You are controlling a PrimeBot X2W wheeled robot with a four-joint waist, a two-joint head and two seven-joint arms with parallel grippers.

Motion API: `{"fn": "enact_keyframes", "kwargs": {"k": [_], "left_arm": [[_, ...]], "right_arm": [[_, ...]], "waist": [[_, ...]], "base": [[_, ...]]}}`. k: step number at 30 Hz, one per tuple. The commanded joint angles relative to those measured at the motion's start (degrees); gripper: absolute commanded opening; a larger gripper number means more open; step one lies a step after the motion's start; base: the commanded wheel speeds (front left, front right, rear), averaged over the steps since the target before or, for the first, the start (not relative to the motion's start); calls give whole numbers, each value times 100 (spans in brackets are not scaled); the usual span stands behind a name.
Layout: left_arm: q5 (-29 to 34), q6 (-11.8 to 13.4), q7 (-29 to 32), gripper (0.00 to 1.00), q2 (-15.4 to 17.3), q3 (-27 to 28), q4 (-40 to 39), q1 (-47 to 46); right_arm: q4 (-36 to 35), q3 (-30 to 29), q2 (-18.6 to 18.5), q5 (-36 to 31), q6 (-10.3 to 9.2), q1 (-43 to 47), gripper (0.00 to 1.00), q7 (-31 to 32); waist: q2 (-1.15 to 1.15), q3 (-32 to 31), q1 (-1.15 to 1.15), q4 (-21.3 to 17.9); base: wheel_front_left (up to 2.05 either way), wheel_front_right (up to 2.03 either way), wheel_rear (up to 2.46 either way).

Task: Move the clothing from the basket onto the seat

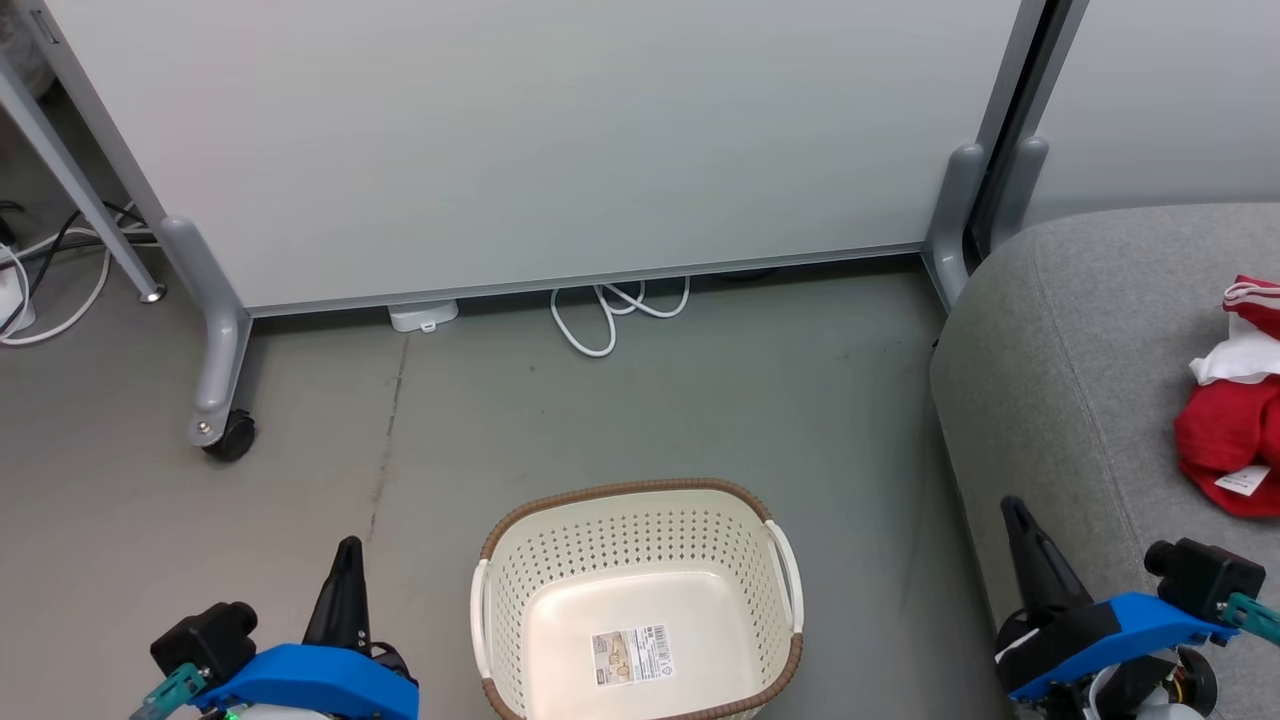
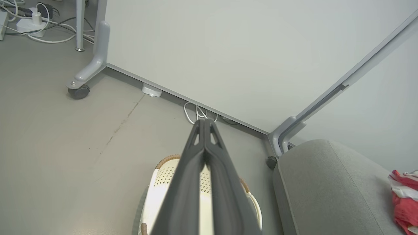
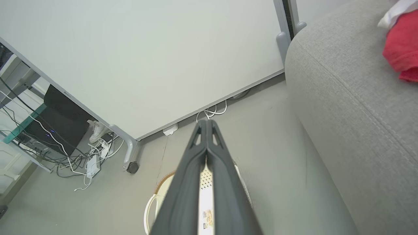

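The clothing (image 1: 1232,430) lies heaped on the seat (image 1: 1060,380) at the right edge of the head view. A plain red garment (image 1: 1222,440) with a white tag is nearer, and a red garment with white stripes and panels (image 1: 1250,335) touches it on the far side. The seat is a grey sofa cushion with a stitched seam, and its rounded corner bulges toward the floor (image 1: 700,400). To its left, apart from it, the cream basket (image 1: 620,492) stands upright on the floor, its bare bottom showing a label sticker (image 1: 632,655). The left gripper (image 1: 348,550) hovers near the basket's left side, and the right gripper (image 1: 1012,505) hangs at the seat's near left edge. On both, the dark fingers are pressed together with nothing between them. Beyond the basket stands a pale partition panel (image 1: 540,140) on a castor (image 1: 230,437), with a white cable (image 1: 610,310) looped under its lower edge.
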Motion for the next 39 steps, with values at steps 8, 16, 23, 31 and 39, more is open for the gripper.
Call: {"fn": "enact_keyframes", "kwargs": {"k": [8, 16, 23, 31, 39], "left_arm": [[-786, -2, 212, 0, -4, 169, -261, -139], [-1378, -3, 384, 0, -19, 270, -386, -148], [-1792, -3, 502, 0, -30, 345, -474, -154], [-2303, -4, 651, 0, -45, 434, -581, -159], [-2774, -5, 789, 0, -57, 518, -679, -166]], "right_arm": [[-144, -75, 8, 851, 0, -80, 0, 102], [-171, -117, 16, 1491, 0, -90, 0, 190], [-189, -146, 21, 1939, 0, -97, 0, 251], [-213, -183, 27, 2493, 0, -108, 0, 327], [-235, -220, 34, 3002, 1, -117, 0, 398]], "waist": [[0, -15, 0, -19], [0, -28, 0, -37], [0, -39, 0, -50], [0, -52, 0, -68], [0, -66, 0, -85]], "base": [[0, 0, 0], [0, 0, 0], [0, 0, 0], [0, 0, 0], [0, 0, 0]]}}
